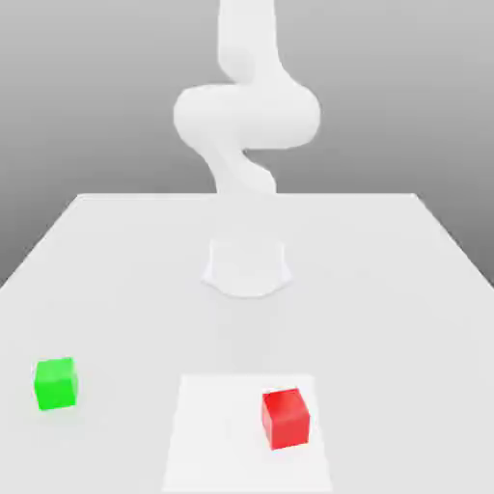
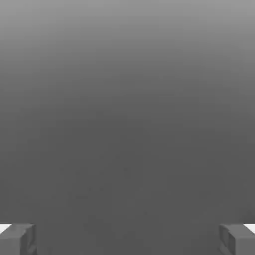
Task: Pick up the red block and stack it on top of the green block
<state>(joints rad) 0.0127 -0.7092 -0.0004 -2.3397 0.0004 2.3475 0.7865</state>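
The red block [image 1: 286,418] sits on a paler square patch [image 1: 207,434] near the table's front, toward the exterior view's right. The green block [image 1: 55,383] rests on the table at the exterior view's left, well apart from the red one. My arm [image 1: 246,121] rises white from its round base [image 1: 247,267] at the table's middle and bends upward out of the picture. In the hand view my gripper [image 2: 127,239] is open, its two grey fingertips [image 2: 17,239] far apart with nothing between them, facing a plain grey background.
The white table [image 1: 386,289] spans the exterior view, its far edge behind the arm's base. Both blocks lie close to the near edge.
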